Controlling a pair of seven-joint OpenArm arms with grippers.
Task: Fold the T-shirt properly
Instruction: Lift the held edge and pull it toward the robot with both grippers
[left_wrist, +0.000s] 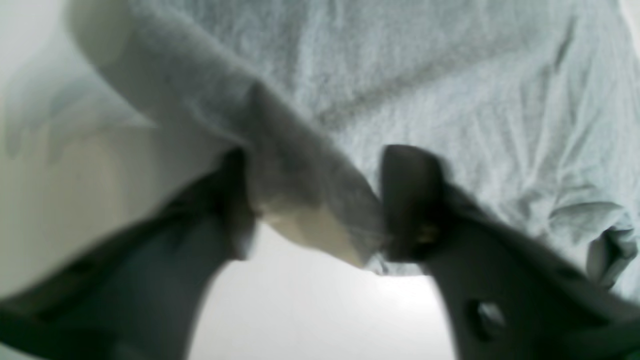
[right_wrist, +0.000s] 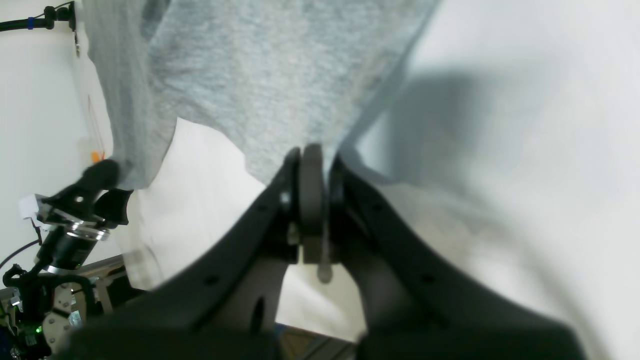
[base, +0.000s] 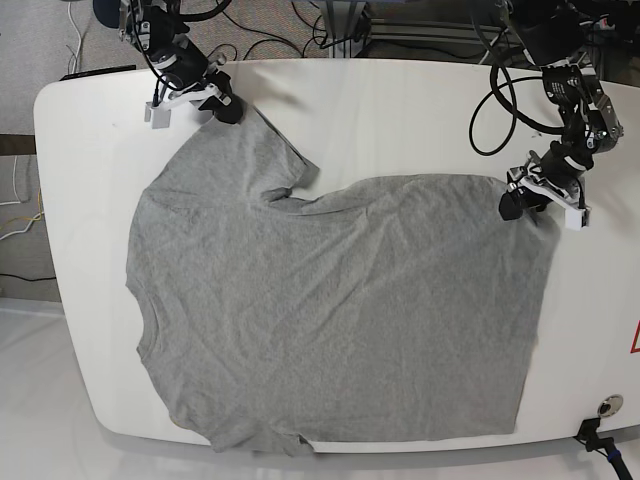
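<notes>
Two grippers are seen pinching one grey T-shirt (base: 340, 320), which is spread across a white table (base: 400, 110) in the base view. At that view's right the left gripper (base: 512, 205) is set on a far corner of the cloth; at its left the right gripper (base: 228, 108) is fixed on another.

From the left wrist, a rolled fold of the T-shirt (left_wrist: 450, 90) is caught between the left gripper (left_wrist: 315, 205) and its fingers (left_wrist: 410, 200).

From the right wrist, the right gripper (right_wrist: 312, 200) is shown pressed together on the hanging T-shirt (right_wrist: 260, 75).
</notes>
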